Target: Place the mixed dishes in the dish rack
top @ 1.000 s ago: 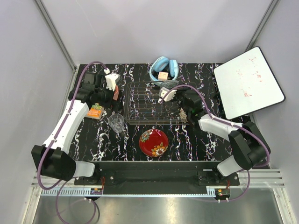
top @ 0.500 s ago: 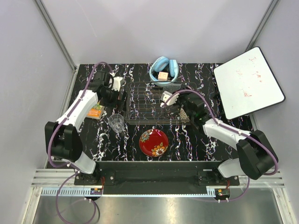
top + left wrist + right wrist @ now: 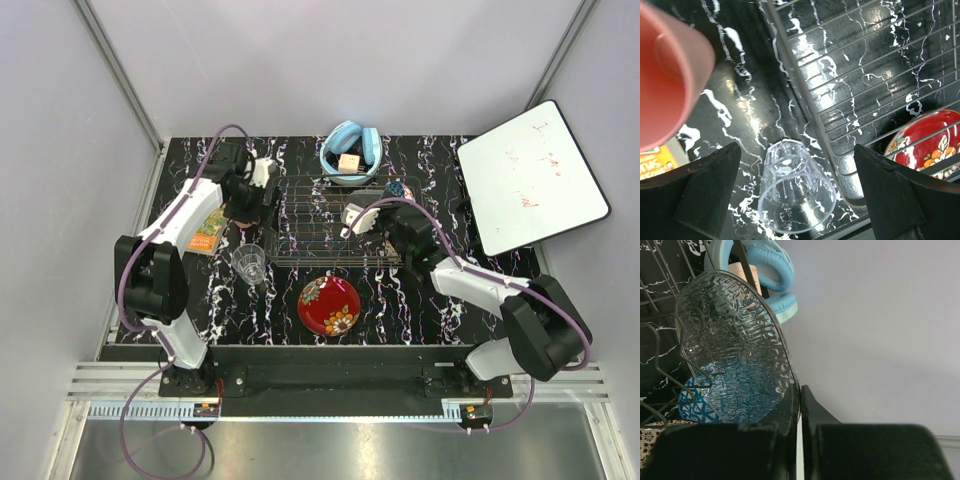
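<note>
Standing wide and empty at the dish rack's (image 3: 305,225) left edge, the left gripper (image 3: 797,148) has the pink cup (image 3: 667,75) close beside it and the clear glass tumbler (image 3: 796,192) upright on the table below, both outside the rack. The red floral plate (image 3: 330,305) lies on the table at the rack's near side. The right gripper (image 3: 800,400) pinches the rim of the clear glass plate (image 3: 735,345), which is on edge among the wires. Judged step: seating this plate. The next move calls for wire support before release.

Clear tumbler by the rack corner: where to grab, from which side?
Pinch the rim of the clear glass tumbler, one finger inside, one outside, from straight above. It stands upright, mouth up; its smooth tapered wall would likely slip in a side squeeze, and the dish rack crowds its far-right side.
</note>
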